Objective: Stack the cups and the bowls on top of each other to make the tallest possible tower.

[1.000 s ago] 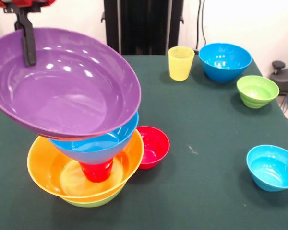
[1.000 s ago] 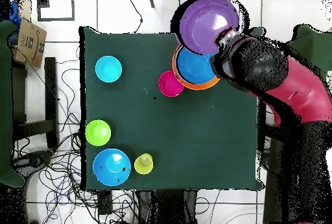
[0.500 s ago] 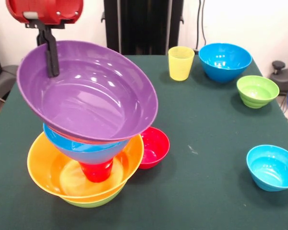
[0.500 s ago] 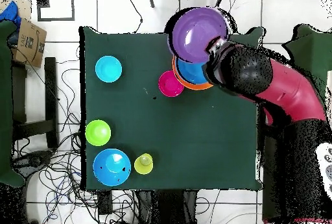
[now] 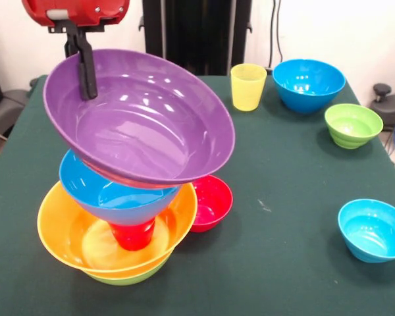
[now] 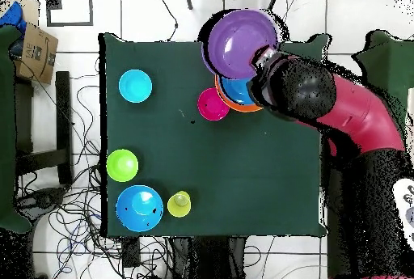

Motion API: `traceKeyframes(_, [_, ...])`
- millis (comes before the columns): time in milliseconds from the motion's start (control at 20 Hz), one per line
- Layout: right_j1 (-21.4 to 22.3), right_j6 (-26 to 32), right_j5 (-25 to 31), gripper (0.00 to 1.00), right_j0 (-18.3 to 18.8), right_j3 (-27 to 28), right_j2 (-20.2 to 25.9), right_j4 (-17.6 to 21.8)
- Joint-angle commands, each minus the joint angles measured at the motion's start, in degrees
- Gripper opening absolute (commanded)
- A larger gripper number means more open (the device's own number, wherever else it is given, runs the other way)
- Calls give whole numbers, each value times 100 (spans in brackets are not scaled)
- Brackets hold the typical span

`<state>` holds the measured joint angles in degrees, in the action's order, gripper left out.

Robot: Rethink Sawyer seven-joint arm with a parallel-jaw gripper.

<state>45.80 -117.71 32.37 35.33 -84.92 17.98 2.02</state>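
Note:
My gripper is shut on the far-left rim of the large purple bowl and holds it tilted just above the tower. One black finger shows inside the bowl. The tower stands at the front left: a lime-green bowl, the large orange bowl, a red cup and a medium blue bowl on the cup. I cannot tell whether the purple bowl touches the blue one. In the overhead view the purple bowl covers only part of the tower, beside the gripper.
A small red bowl sits right beside the tower. The yellow cup, a medium blue bowl and the ribbed green bowl stand at the far right. A small blue bowl is at the near right.
The gripper has carried the purple bowl a little to the right in the front view, still over the tower. The other pieces have not moved.

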Motion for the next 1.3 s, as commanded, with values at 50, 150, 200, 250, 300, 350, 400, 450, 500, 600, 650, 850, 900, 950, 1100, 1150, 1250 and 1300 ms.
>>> traceKeyframes(50, [187, 662, 692, 0, -36, -457, 478, 175])
traceKeyframes(150, [188, 674, 714, 0, -21, -450, 496, 190])
traceKeyframes(200, [176, 692, 726, 0, -8, -438, 512, 198])
traceKeyframes(250, [165, 698, 714, 0, 4, -438, 526, 203])
traceKeyframes(300, [161, 707, 694, 0, 23, -455, 543, 205])
traceKeyframes(350, [160, 706, 687, 0, 30, -463, 547, 212])
traceKeyframes(400, [167, 706, 678, 0, 43, -486, 553, 215])
traceKeyframes(450, [163, 706, 668, 0, 51, -496, 560, 218])
traceKeyframes(500, [149, 706, 655, 0, 66, -511, 571, 220])
traceKeyframes(600, [138, 696, 616, 0, 82, -552, 583, 226])
traceKeyframes(650, [131, 693, 609, 0, 90, -567, 590, 227])
traceKeyframes(850, [117, 684, 501, 0, 148, -684, 651, 235])
traceKeyframes(900, [110, 682, 474, 0, 159, -703, 660, 249])
traceKeyframes(950, [98, 682, 460, 0, 169, -712, 667, 272])
traceKeyframes(1100, [12, 682, 546, 0, 143, -672, 577, 406])
traceKeyframes(1150, [-13, 697, 582, 0, 140, -653, 565, 434])
traceKeyframes(1250, [-45, 704, 650, 0, 133, -634, 540, 466])
traceKeyframes(1300, [-41, 687, 673, 0, 132, -653, 530, 462])
